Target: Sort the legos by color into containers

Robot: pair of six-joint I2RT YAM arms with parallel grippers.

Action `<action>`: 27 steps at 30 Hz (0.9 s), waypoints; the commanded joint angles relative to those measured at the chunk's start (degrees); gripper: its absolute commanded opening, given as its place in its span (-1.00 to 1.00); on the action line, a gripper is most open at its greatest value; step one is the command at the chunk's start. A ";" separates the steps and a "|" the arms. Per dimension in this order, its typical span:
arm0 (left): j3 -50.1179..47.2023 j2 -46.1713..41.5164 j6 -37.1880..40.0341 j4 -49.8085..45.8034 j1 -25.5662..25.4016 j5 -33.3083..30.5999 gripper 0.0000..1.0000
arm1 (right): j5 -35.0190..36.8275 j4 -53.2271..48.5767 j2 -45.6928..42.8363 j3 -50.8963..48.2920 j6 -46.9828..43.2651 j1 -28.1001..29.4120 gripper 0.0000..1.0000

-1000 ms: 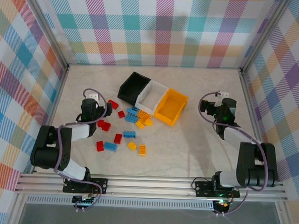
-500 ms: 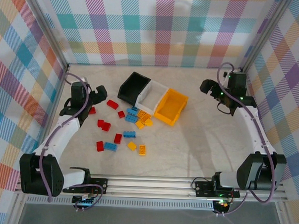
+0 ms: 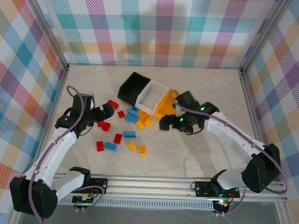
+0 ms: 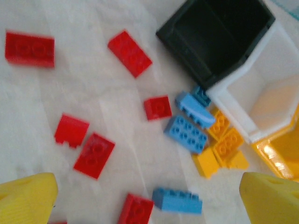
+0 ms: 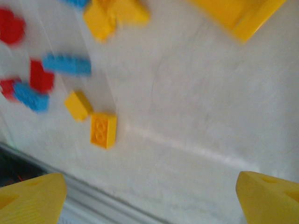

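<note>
The legos are small bumpy bricks spread on the bench [image 3: 197, 158]. The red legos [image 3: 118, 138] lie toward 9 o'clock of the pile. The blue legos [image 3: 129, 134] are in the middle, and the yellow-orange legos [image 3: 142, 150] are mixed in beside them. At 12 o'clock from the pile three bins sit side by side, touching: a black bin [image 3: 135, 84], a white bin [image 3: 151, 95] and a yellow-orange bin [image 3: 164, 103]. The black and white bins have nothing in them.

The left arm reaches in from 8 o'clock. The left hand [image 3: 106, 112] is over the red bricks, spread wide and holding nothing. The right arm bends in from 4 o'clock. The right hand [image 3: 168, 122] is at 6 o'clock from the yellow-orange bin, also spread wide with nothing in it.

The right arm covers part of the yellow-orange bin. The right wrist view is blurry, so the bricks there look smeared.
</note>
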 commanded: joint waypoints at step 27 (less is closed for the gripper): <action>-5.73 -3.23 -3.29 -8.94 -0.50 3.40 1.00 | 4.71 -0.86 33.20 17.73 3.92 21.76 0.49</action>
